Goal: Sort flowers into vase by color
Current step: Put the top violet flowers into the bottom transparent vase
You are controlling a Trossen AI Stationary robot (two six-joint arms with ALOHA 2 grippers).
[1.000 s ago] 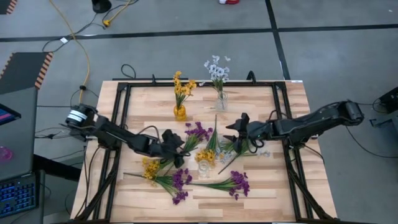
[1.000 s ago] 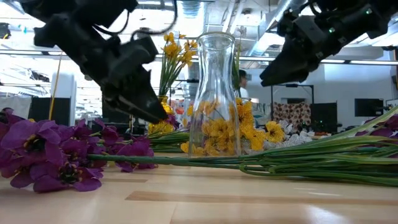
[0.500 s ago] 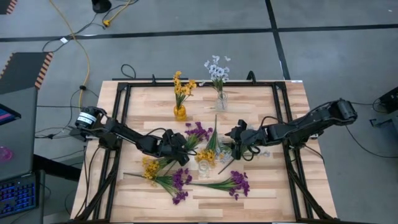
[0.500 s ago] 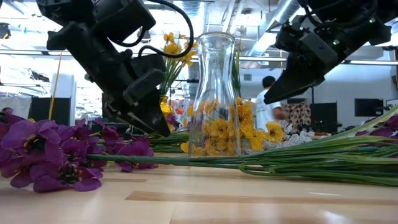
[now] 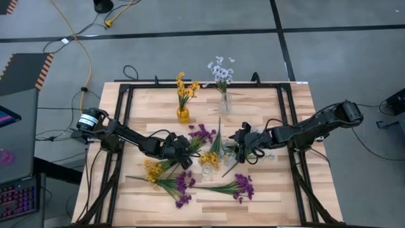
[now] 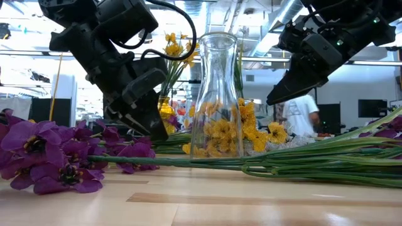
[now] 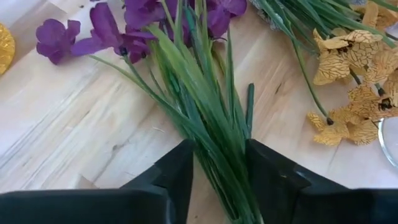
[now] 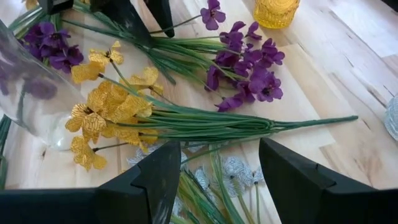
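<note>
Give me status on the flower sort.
Left gripper open around purple sprig stems, on the table. Right gripper open over white-blue sprig. Clear vase empty, sprigs crowded around it.

Overhead view: even, diffuse light; the bench is evenly lit, shadows under the arms faint and soft-edged. No glare on the wood.

Low view: strongly backlit. The room beyond is bright and partly blown out near the ceiling fixtures, so both arms read as near-silhouettes. The clear vase carries bright vertical highlights along its walls. The nearest purple blossoms and the foreground wood are soft, out of focus.

Left wrist view: bright, flat light; green stems sharp, the near fingers dark and soft.

Right wrist view: well lit; the glass at the edge is blurred and streaked.
</note>
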